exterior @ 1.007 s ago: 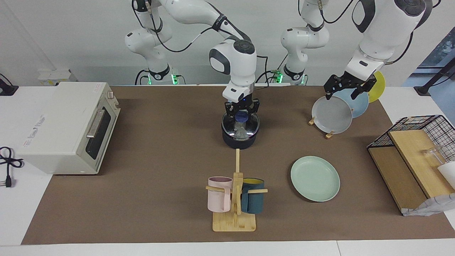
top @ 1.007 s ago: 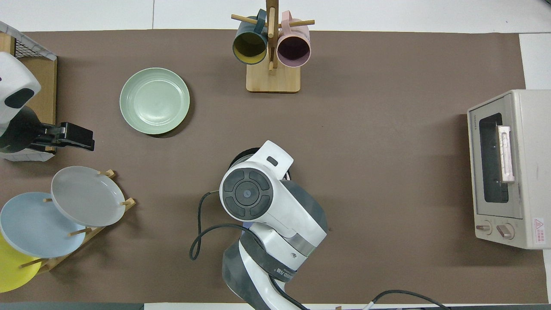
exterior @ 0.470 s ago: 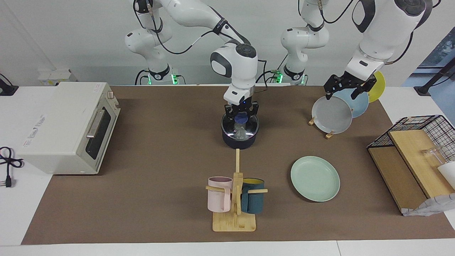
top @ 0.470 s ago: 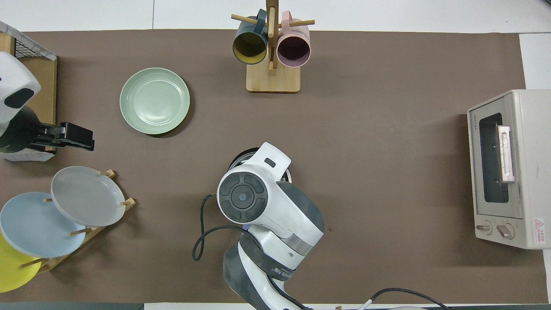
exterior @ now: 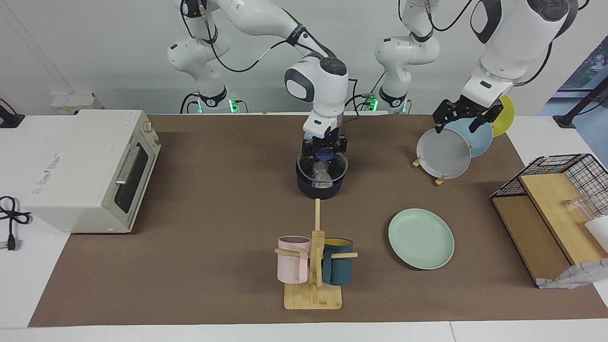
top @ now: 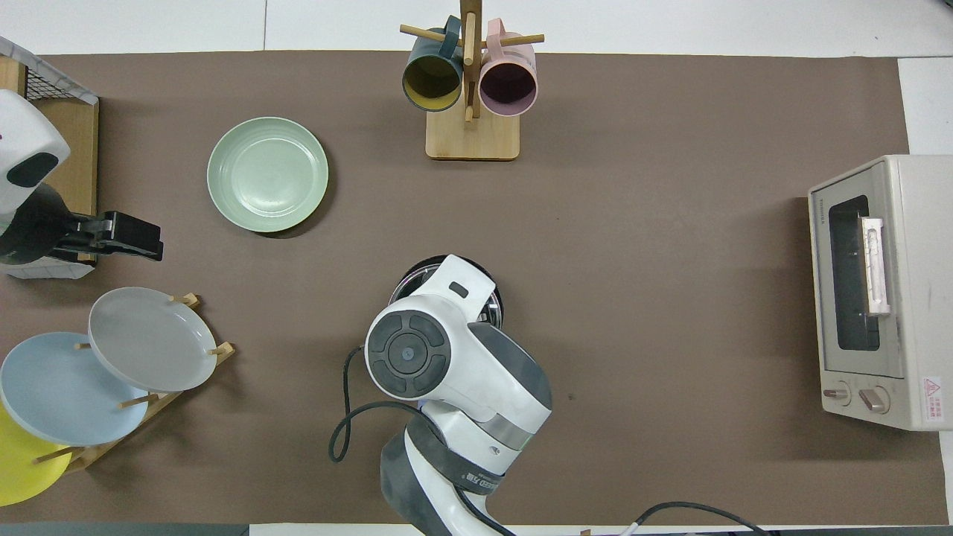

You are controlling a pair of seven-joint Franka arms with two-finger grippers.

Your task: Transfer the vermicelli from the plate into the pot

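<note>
Pinching the lid knob [exterior: 325, 155] on the pot [exterior: 313, 191], the right tool [exterior: 325, 151] seemed set for a straight upward lift; the left tool [exterior: 456, 124] waited, spread, over the table near the grey plate [exterior: 442, 154]; the vermicelli [exterior: 322, 176] apparently lay under the lid, and the plate [exterior: 421, 238], at four o'clock of the pot in the facing view, was bare.

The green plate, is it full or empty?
Empty. The mint-green plate lies flat on the table with only its bare inside showing in both views; no vermicelli on it.

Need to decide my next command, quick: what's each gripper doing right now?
Left gripper: open, empty, over the table near the plate rack.
Right gripper: shut on the lid knob atop the pot.
</note>
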